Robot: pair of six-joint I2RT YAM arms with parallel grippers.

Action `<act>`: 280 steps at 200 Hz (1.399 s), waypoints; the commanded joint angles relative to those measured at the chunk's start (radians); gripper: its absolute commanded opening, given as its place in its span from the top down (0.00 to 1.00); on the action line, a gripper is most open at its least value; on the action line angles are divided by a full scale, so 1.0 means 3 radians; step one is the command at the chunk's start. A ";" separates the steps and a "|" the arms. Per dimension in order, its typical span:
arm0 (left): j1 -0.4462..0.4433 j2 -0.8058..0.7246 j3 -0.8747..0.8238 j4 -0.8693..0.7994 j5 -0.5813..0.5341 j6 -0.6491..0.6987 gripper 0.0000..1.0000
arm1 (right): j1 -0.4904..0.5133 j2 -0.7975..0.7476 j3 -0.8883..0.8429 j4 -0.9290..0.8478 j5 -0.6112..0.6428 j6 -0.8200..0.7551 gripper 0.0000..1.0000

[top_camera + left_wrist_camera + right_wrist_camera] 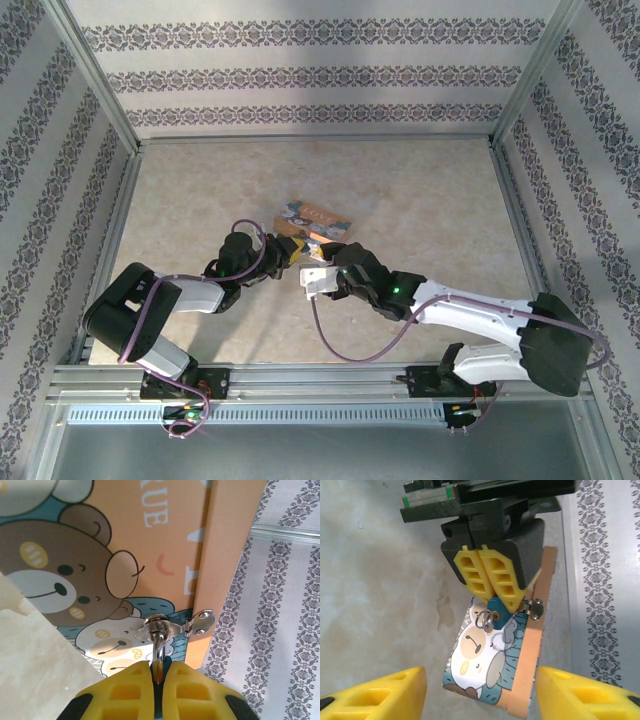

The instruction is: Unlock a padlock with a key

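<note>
Your left gripper (487, 597) clamps the blue padlock (498, 611) at the bear-print box (470, 652). Your right gripper (480, 680) stands wide, jaws well apart.

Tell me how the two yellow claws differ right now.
The left gripper is shut, pinching the blue padlock on the bear-print box; the right gripper stands open, holding nothing. The left touches the lock; the right hovers short of the box. Both are yellow-tipped and face the box.
</note>
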 commanded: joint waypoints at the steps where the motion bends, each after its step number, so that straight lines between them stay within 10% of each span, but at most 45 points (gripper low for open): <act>1: -0.0064 -0.0084 0.0113 0.0042 -0.0010 0.0008 1.00 | 0.0045 0.0125 0.0157 0.0042 0.0050 -0.0070 0.44; 280: -0.0101 -0.0182 0.0102 -0.0028 -0.0053 -0.0018 1.00 | -0.0093 0.0724 0.0310 0.0406 0.0121 -0.0011 0.80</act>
